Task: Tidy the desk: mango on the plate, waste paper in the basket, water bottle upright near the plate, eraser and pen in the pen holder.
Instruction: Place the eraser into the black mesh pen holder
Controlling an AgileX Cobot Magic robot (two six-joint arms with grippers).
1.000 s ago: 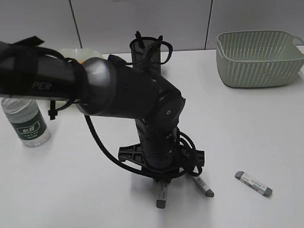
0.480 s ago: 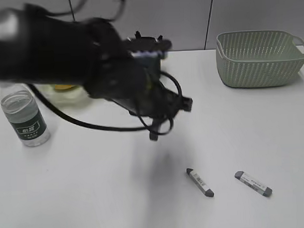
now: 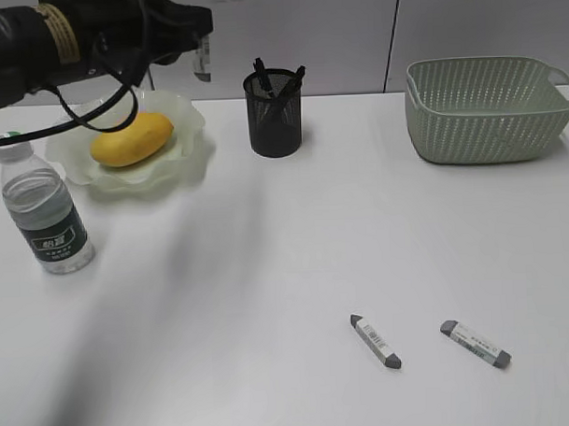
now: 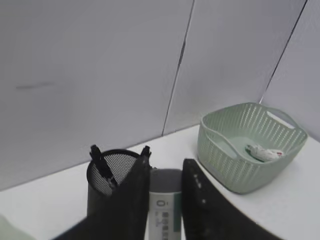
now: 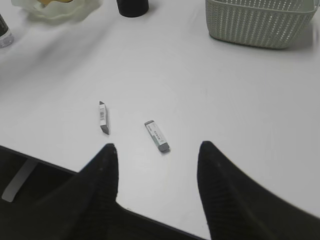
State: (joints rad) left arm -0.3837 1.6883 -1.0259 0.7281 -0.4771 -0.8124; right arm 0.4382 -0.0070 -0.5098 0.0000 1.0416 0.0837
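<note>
My left gripper (image 3: 200, 46) is shut on a grey-and-white eraser (image 3: 202, 59) and holds it high, above the plate's right edge and left of the black mesh pen holder (image 3: 274, 120). In the left wrist view the eraser (image 4: 165, 202) sits between the jaws (image 4: 167, 167), with the pen holder (image 4: 105, 180) just beyond. The holder has dark pens in it. Two more erasers (image 3: 376, 341) (image 3: 474, 344) lie at the front right. The mango (image 3: 132, 139) lies on the plate (image 3: 184, 151). The water bottle (image 3: 46, 214) stands upright left of the plate. The waste paper (image 4: 265, 152) lies in the basket (image 4: 235, 165). My right gripper (image 5: 157, 147) is open and empty above the desk's front edge.
The green basket (image 3: 487, 112) stands at the back right by the grey wall panels. The white desk (image 3: 268, 270) stretches between the plate and the two loose erasers (image 5: 104, 117) (image 5: 157, 136). The desk's front edge runs just under my right gripper.
My left arm has risen from the front middle of the desk with an eraser in its jaws and swung back and left, up above the plate. Two erasers stay on the desk.
</note>
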